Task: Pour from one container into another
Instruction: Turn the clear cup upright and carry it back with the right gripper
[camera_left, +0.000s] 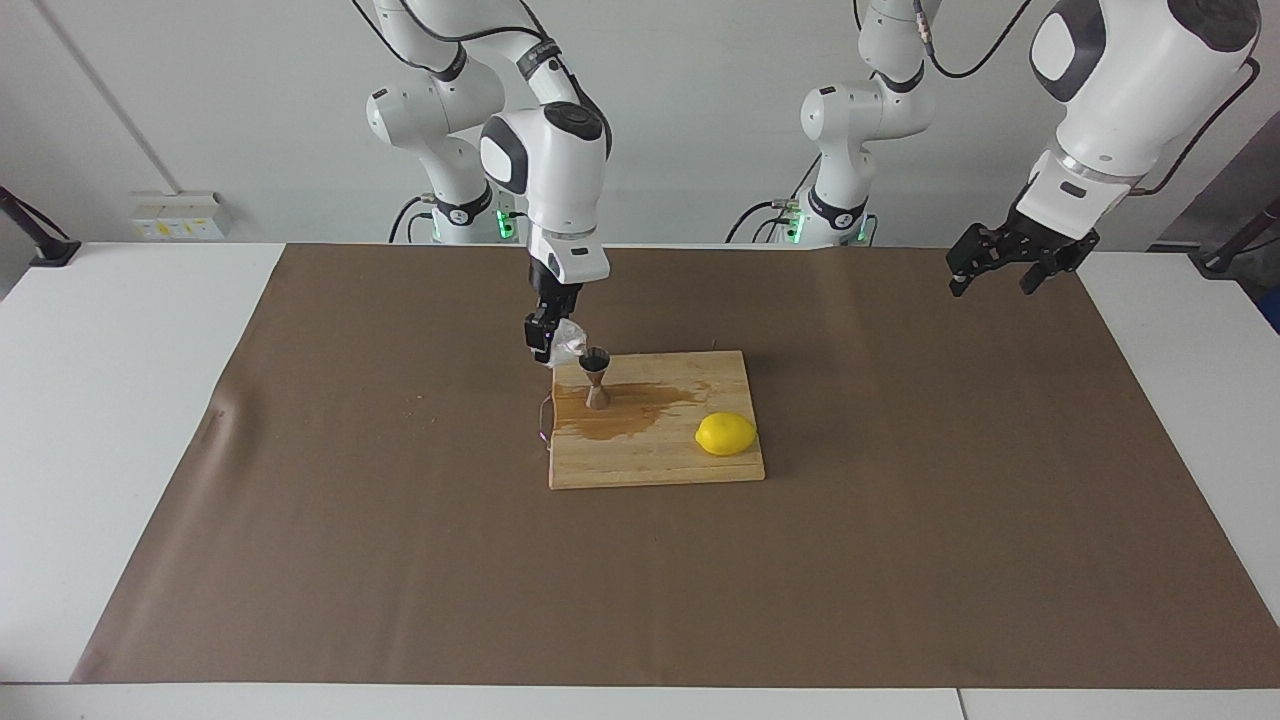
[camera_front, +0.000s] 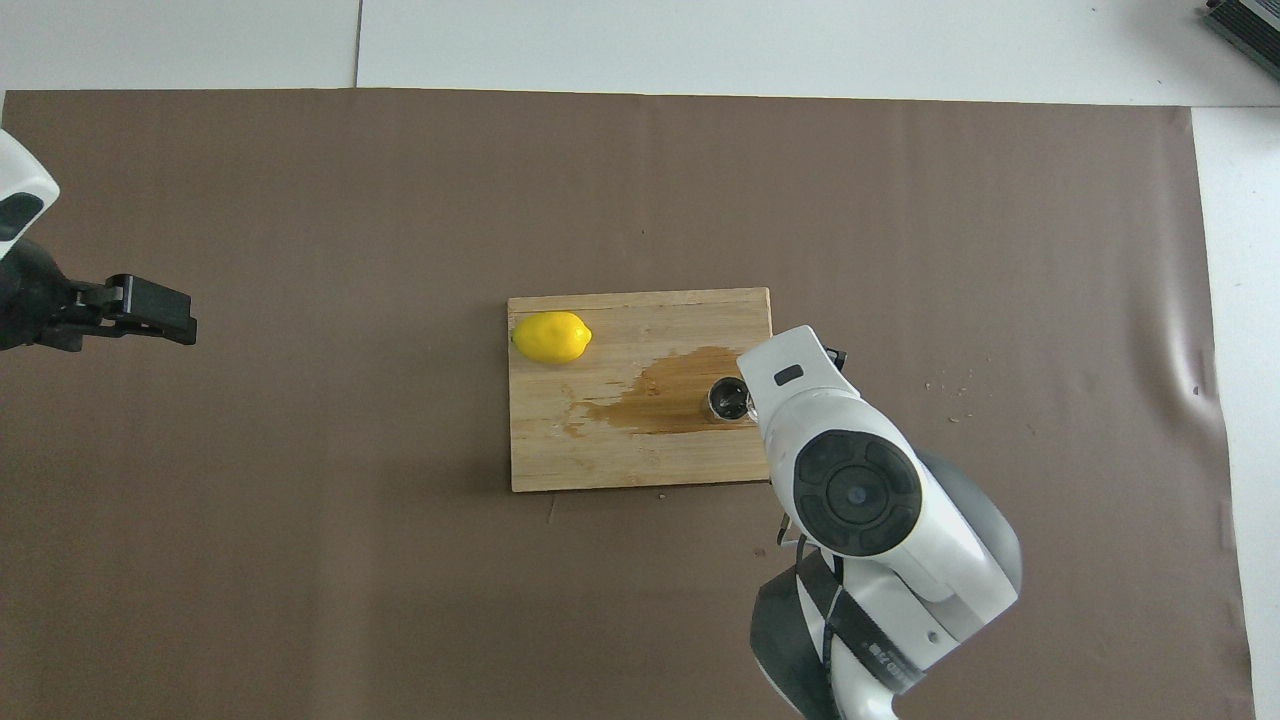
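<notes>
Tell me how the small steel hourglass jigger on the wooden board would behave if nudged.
The small steel hourglass jigger would probably tip easily: it stands upright on a narrow base with a wide top. It might also slide, since it stands in the brown wet patch on the wooden cutting board.

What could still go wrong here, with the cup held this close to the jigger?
1. The right hand, shut on the clear cup, hangs beside the jigger; a sideways drift might topple it.
2. The cutting board shows a wet stain; the jigger may slide.
</notes>
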